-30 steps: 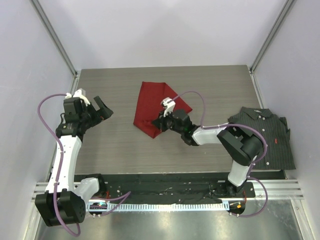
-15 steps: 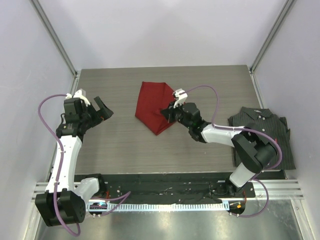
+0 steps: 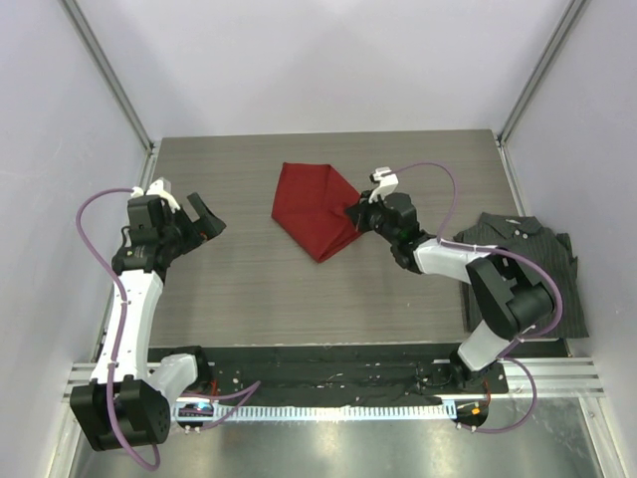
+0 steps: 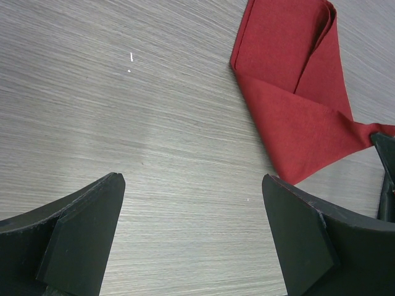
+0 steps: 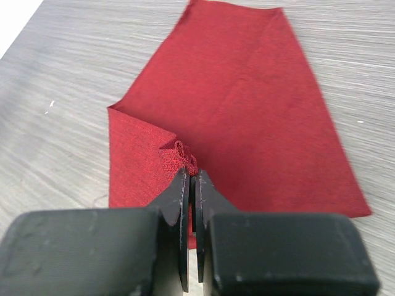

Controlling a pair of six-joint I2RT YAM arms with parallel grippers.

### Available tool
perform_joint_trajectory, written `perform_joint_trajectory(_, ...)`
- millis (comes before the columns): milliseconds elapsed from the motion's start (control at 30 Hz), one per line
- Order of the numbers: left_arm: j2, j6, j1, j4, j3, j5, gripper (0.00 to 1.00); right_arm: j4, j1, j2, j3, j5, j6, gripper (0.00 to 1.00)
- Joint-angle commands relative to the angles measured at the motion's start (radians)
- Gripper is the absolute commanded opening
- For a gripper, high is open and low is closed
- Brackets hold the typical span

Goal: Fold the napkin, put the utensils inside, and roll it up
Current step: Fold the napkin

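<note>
Since a second ago the right claw [image 5: 190,176] has swung across toward the shirt [image 3: 528,269], dragging a corner of the napkin [image 3: 311,204] with it, so the cloth now lies folded over itself. That claw is clenched tight on a puckered bit of red hem. The rest of the napkin is spread flat on the counter [image 3: 229,279] just ahead of its tips. The left claw [image 4: 192,180] hasn't budged. It is spread wide and grasps nothing, with the napkin off to its front right.
</note>
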Motion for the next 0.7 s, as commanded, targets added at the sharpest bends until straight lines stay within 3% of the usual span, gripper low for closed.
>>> perform_joint_trajectory(0,-0.006,0.002,0.006,0.041,0.0,0.023,1.0,0.057,-0.04,0.033,0.026,-0.014,-0.009,0.01)
perform_joint_trajectory(667,0.005,-0.003,0.006,0.045,-0.003,0.033,1.0,0.175,-0.131,0.186,0.01,-0.048,-0.009,0.01)
